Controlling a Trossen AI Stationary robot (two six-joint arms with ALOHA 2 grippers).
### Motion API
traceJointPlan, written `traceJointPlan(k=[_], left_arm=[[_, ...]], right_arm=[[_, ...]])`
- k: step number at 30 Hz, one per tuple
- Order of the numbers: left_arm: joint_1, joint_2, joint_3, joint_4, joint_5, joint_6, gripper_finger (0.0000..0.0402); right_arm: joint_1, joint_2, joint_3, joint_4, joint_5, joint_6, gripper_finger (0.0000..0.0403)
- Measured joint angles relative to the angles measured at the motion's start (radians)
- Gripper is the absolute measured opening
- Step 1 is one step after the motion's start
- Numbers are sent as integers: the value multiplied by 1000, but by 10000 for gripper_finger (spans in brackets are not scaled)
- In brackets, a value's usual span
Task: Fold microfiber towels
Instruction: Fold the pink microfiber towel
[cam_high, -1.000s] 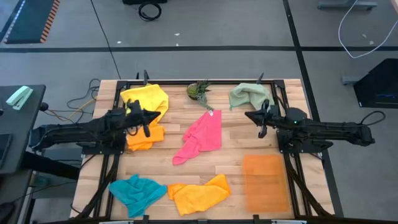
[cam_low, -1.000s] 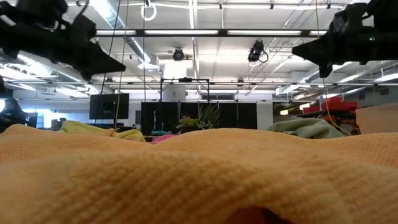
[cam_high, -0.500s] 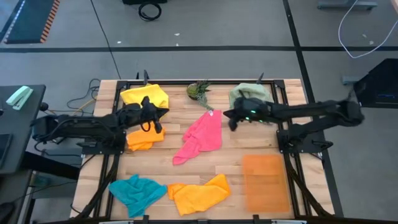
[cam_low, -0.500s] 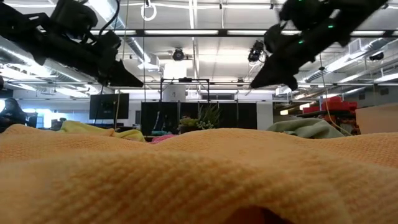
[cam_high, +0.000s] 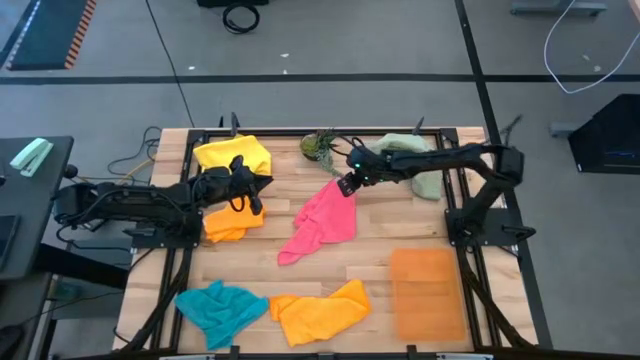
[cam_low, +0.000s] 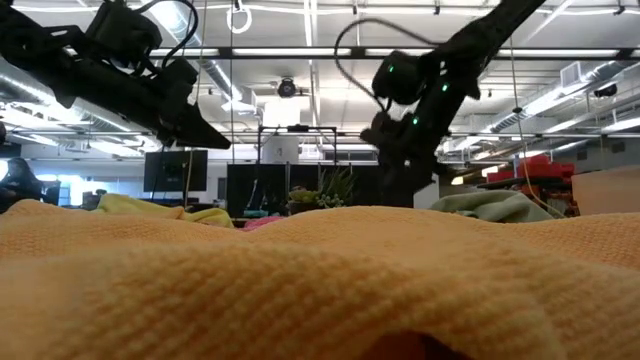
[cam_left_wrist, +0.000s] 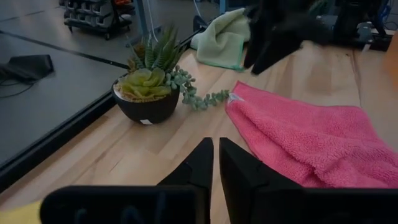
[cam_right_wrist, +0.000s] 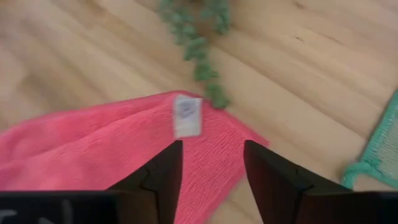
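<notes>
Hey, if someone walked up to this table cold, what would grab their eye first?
Probably the crumpled bright pink microfiber towel mid-table, with the right gripper open just above its tagged corner, beside the small potted green plant. Next, the left gripper, shut and empty, over the yellow and orange towels at the left.

The wooden surface carries six towels: yellow and orange at the left, pink in the middle, pale green at the far right. A teal one and another orange one lie along the near edge. A potted plant stands at the far edge, and an orange mat lies flat near the right corner.
</notes>
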Motion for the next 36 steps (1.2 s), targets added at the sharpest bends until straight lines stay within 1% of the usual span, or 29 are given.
traceJointPlan(k=[3,6,10,14,17,20,22,24,31,33,36], left_arm=[[0,0,0,0,0,0,27],[0,0,0,0,0,0,25],[0,0,0,0,0,0,30],[0,0,0,0,0,0,35],[0,0,0,0,0,-1,35],[0,0,0,0,0,-19,31],[0,0,0,0,0,-25,27],[0,0,0,0,0,-26,24],[0,0,0,0,0,-26,24],[0,0,0,-1,0,-26,27],[0,0,0,-1,0,-26,32]], right_arm=[[-22,42,12,5,6,22,197],[-37,60,12,-2,8,41,202],[-40,63,1,-15,61,48,199],[-40,87,-2,-4,64,58,194],[-39,120,-1,6,39,71,192],[-29,137,2,13,52,64,184],[-15,139,1,15,84,58,168],[2,130,-2,17,104,44,142],[69,73,-3,34,96,-53,17],[92,48,-3,53,102,-81,8],[132,-2,-3,60,113,-100,7]])
